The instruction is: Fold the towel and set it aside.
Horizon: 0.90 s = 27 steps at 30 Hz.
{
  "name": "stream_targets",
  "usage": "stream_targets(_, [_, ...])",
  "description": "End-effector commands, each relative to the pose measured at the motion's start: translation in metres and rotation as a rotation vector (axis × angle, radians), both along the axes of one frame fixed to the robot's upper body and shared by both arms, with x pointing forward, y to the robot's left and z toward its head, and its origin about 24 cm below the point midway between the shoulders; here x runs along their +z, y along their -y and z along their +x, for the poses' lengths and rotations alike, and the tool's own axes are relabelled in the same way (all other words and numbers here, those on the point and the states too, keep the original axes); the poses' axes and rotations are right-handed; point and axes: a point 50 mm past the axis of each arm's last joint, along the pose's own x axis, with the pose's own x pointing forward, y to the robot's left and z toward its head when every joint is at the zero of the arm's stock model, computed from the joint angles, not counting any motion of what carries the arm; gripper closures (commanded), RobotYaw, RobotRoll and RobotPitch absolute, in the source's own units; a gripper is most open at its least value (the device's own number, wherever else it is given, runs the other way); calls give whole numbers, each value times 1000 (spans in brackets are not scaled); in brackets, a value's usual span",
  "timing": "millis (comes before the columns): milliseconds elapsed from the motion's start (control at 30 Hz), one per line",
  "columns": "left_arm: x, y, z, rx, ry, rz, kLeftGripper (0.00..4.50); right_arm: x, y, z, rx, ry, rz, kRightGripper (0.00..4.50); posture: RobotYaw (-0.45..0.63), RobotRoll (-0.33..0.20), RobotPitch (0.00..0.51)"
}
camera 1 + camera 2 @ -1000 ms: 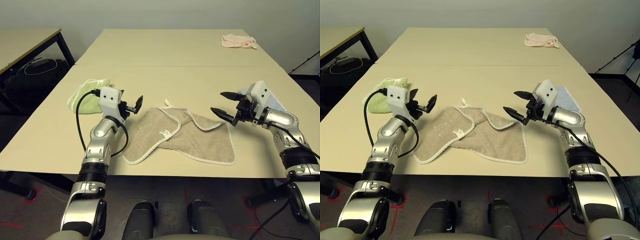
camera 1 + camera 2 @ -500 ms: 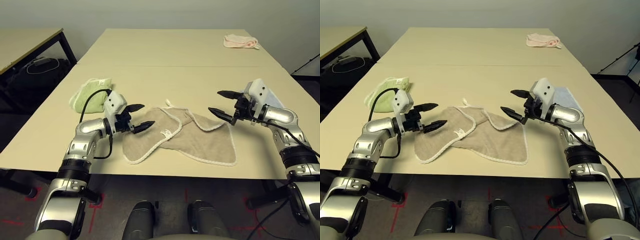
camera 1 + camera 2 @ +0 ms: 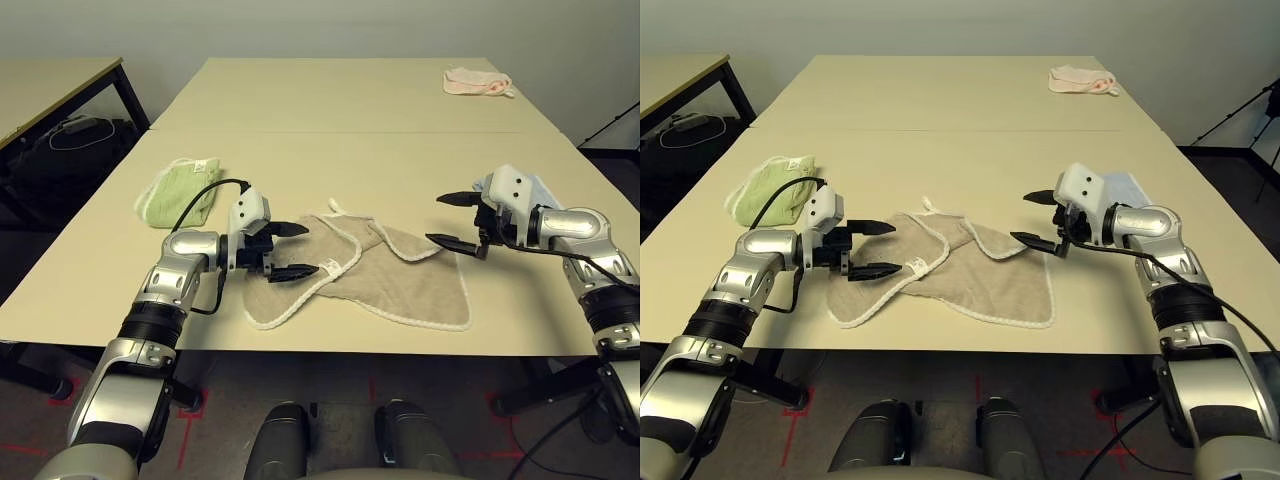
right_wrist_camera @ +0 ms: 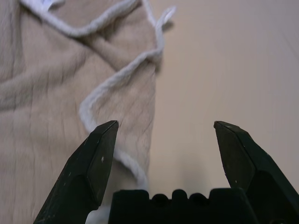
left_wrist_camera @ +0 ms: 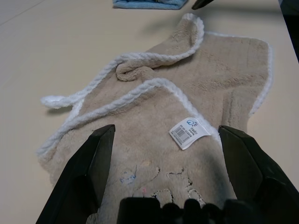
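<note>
1. Both end effectors stand spread wide and hold nothing. The left end effector [image 3: 295, 250] hangs just over the towel's left part, pointing across toward the right arm, with the white tag [image 5: 189, 132] lying between its fingers in the left wrist view.
2. The right end effector [image 3: 458, 220] hovers at the towel's right edge, its black fingers [image 4: 100, 154] straddling the white stitched border where cloth meets bare counter.
3. The beige towel [image 3: 400, 285] lies near the front edge of the counter [image 3: 330, 160], between the two arms. It is rumpled: the left part is turned over on itself, the white edging runs in loose curves, and a small white loop [image 3: 334, 207] sticks out at the far side.
4. Judged from this, folding is barely begun. There is no tidy fold, and no corner is gripped.
5. What is left is nearly everything: take hold of the edges, flatten or square the cloth, fold it, then move it off to one side.
6. A folded light green towel [image 3: 178, 190] sits near the left arm, a light blue one [image 5: 148, 3] behind the right, and a pink cloth [image 3: 477, 82] at the far corner.
</note>
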Motion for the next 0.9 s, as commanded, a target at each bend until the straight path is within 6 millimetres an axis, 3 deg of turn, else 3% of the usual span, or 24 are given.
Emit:
stream_targets(33, [0, 3, -1, 6, -5, -9, 0, 2, 2, 0, 56, -42, -107, 21, 0, 0, 7])
stream_targets(333, [-3, 4, -2, 12, -6, -2, 0, 2, -2, 2, 134, -56, -280, 21, 2, 0, 8])
stream_targets(900, [-3, 6, -1, 18, 5, 23, 0, -2, -20, 9, 209, 8, -351, 21, 11, 0, 0])
